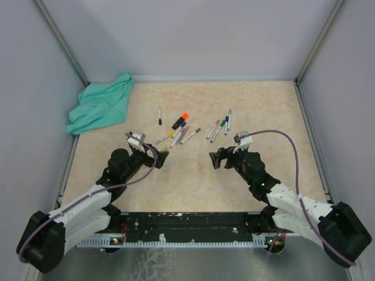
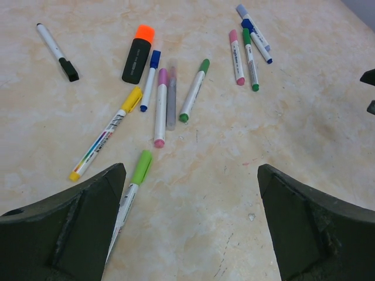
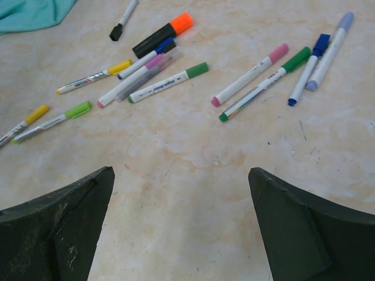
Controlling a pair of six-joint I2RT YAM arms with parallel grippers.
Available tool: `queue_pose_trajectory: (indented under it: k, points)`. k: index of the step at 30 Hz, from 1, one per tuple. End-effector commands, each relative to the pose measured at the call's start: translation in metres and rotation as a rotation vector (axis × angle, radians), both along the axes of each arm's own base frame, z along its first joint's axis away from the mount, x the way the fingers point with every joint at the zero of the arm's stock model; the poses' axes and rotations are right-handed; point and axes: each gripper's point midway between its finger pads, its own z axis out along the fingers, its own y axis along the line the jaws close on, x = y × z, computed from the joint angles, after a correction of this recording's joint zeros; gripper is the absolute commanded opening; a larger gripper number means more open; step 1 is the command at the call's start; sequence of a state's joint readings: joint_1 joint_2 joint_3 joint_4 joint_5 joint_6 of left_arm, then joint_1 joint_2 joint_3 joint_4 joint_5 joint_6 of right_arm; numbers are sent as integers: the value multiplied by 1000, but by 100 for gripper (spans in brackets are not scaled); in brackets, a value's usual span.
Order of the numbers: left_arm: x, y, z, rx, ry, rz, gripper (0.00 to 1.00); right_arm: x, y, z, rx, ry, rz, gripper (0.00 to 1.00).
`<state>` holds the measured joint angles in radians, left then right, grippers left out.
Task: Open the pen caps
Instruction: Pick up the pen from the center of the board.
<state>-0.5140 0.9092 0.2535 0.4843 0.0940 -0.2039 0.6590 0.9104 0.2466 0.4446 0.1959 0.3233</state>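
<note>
Your left gripper (image 2: pixel 190 170) stands wide, gripping nothing. Beyond it, stubby glossy plastic pen caps (image 2: pixel 145 33) sit on slim round pens (image 2: pixel 159 108), scattered mid-table on the mottled beige tabletop (image 1: pixel 187 190). Your right gripper (image 3: pixel 180 170) likewise gapes, free tabletop ahead.

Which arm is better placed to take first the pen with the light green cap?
Left. The light green cap lies right in front of the left tool, which is open and empty. The right tool, also open and empty, is clearly farther from it.
</note>
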Motion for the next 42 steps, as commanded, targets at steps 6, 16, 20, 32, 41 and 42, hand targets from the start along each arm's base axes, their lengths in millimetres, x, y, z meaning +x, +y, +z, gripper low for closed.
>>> queue_pose_trajectory:
  k: [6,16,20,32,41,42]
  points:
    - [12,32,7,43,-77,166,100,-15,50,18,-7,-141,321,99]
    - [24,80,-16,144,32,445,73,-22,74,-10,-105,-35,491,98]
    - [14,77,-40,137,221,464,62,-25,67,7,-77,-98,466,98]
    - [-8,86,-80,184,506,576,64,-27,59,23,-45,-143,428,99]
    - [0,90,-85,213,514,619,61,-30,58,28,-30,-157,427,98]
    - [0,91,-86,215,518,622,60,-30,57,29,-29,-160,425,99]
